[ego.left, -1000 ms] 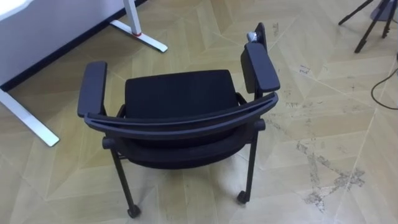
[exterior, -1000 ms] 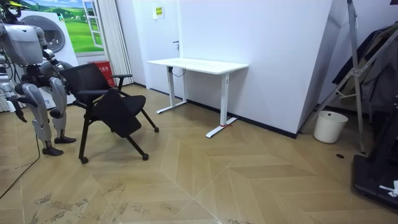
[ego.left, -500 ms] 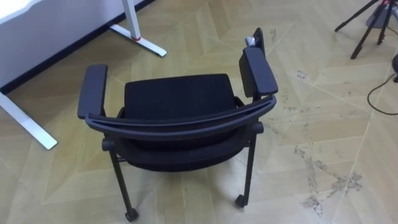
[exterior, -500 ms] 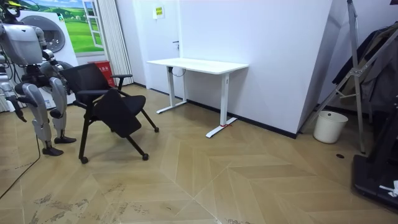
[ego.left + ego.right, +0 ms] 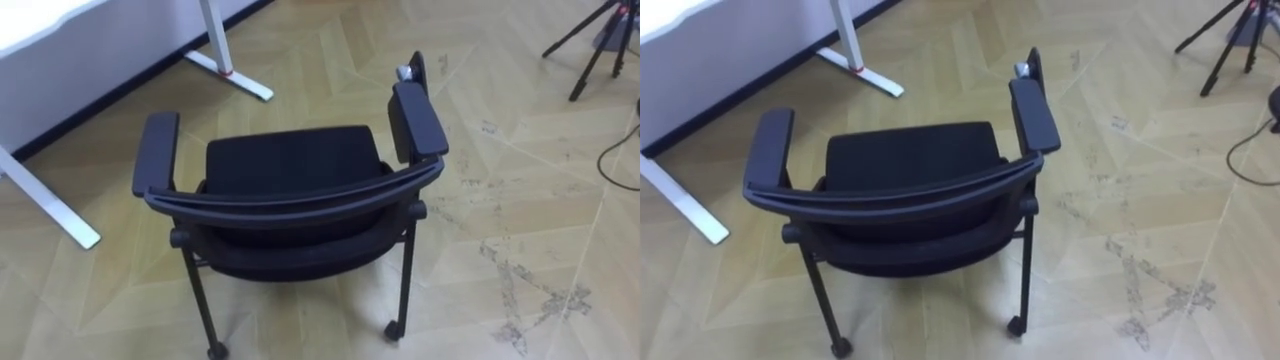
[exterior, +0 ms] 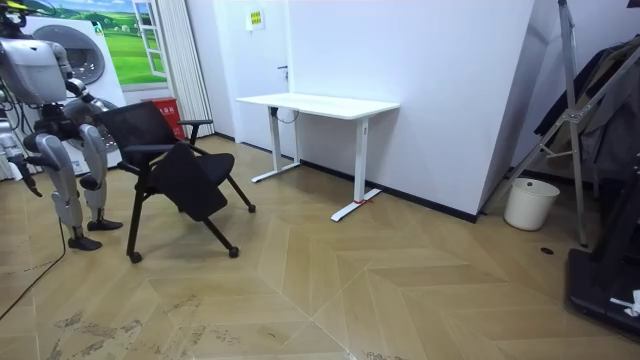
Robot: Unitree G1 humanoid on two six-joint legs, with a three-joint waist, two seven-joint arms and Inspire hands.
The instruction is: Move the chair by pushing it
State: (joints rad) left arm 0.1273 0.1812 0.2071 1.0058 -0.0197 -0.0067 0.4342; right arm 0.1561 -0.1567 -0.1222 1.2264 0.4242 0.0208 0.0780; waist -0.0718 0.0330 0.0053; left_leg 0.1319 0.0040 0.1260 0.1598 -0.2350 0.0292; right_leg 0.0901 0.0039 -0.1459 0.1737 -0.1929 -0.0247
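The chair point(image 5: 290, 160) stands on the wood floor dead ahead of the robot at 12 o'clock, with its back to the robot and its seat facing away. Its top rail point(image 5: 300, 205) is the part nearest the robot. The rail's long axis runs across the view from 9 to 3 o'clock, with the 3 o'clock end a little further off. The chair is therefore turned slightly towards 11 o'clock rather than square on.

The left armrest point(image 5: 157, 150) and right armrest point(image 5: 418, 120) reach forward from the rail's two ends. The rear castors point(image 5: 393, 330) sit below at 6 o'clock, closest to the robot's feet.

In the room view the robot stands just behind the backrest at that view's left, with its arms down by its body. Its hands point(image 6: 22, 172) are both released, not clenched. Neither appears to be on the chair.

As I judge it, the push should go along the 6-to-12 line. The rail sits about evenly across the robot's front, so neither arm looks clearly nearer (the right end's slight setback would ask a longer reach of the right arm).

Further out, the white desk point(image 6: 320, 103) has one foot point(image 5: 228, 70) at 11 o'clock and another point(image 5: 50, 205) at 9 o'clock, both apart from the chair. A tripod point(image 5: 600, 45) stands well off at 2 o'clock. A dark cable point(image 5: 620, 150) loops on the floor at 3 o'clock.
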